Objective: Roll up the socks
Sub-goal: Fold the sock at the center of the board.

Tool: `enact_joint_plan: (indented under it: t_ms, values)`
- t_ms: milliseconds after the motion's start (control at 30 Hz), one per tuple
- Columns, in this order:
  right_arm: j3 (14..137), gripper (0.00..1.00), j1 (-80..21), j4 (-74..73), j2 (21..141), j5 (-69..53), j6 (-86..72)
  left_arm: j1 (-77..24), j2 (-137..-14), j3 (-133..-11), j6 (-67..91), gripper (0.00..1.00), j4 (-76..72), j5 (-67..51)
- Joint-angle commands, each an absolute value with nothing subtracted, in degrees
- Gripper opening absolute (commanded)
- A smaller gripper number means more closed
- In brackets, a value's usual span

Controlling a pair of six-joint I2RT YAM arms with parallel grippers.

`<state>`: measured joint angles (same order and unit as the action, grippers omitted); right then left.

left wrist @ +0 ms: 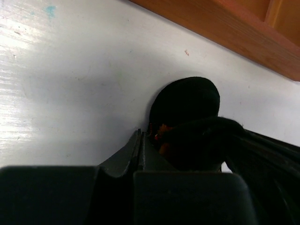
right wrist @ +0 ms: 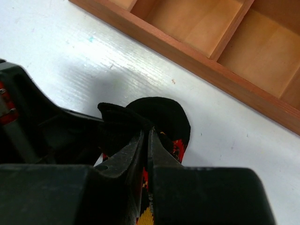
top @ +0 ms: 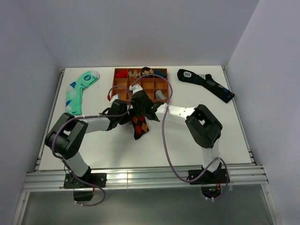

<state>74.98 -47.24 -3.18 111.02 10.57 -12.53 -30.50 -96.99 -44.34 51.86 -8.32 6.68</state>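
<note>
The black argyle sock (top: 139, 126) with red and orange diamonds lies just in front of the wooden tray (top: 114, 84), its far end bunched up where both grippers meet. My right gripper (right wrist: 147, 131) is shut on that raised black fold (right wrist: 123, 118), with red and yellow fabric showing between its fingers. From the left, my left gripper (left wrist: 142, 133) is shut, tips at the edge of the sock's black toe (left wrist: 187, 98). No fabric shows between its fingers; a fold lies over its right finger. In the top view the left gripper (top: 129, 114) and right gripper (top: 140, 108) nearly touch.
The tray's near wall (right wrist: 187, 51) runs close behind the grippers, and several back compartments hold rolled socks (top: 121, 73). A mint green and white sock (top: 78, 91) lies at the far left. A dark navy spotted sock (top: 206, 83) lies at the far right.
</note>
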Motion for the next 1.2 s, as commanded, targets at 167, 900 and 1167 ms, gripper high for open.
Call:
enact_joint_plan:
  t_ms: [167, 900, 1167]
  values:
    - [76.03, 0.2, -46.14, -0.18, 113.03, 11.42, -14.06, -31.02, -94.31, -43.24, 50.36, 0.01, -10.72, 5.89]
    - [73.13, 0.61, -45.62, -2.99, 102.58, 17.49, -17.92, -31.03, -78.93, -38.93, 48.25, 0.05, -8.61, 4.31]
    - [58.83, 0.35, -43.42, 1.91, 92.03, 4.26, -23.55, -31.2, -81.3, -39.2, 47.73, 0.04, -14.49, -3.41]
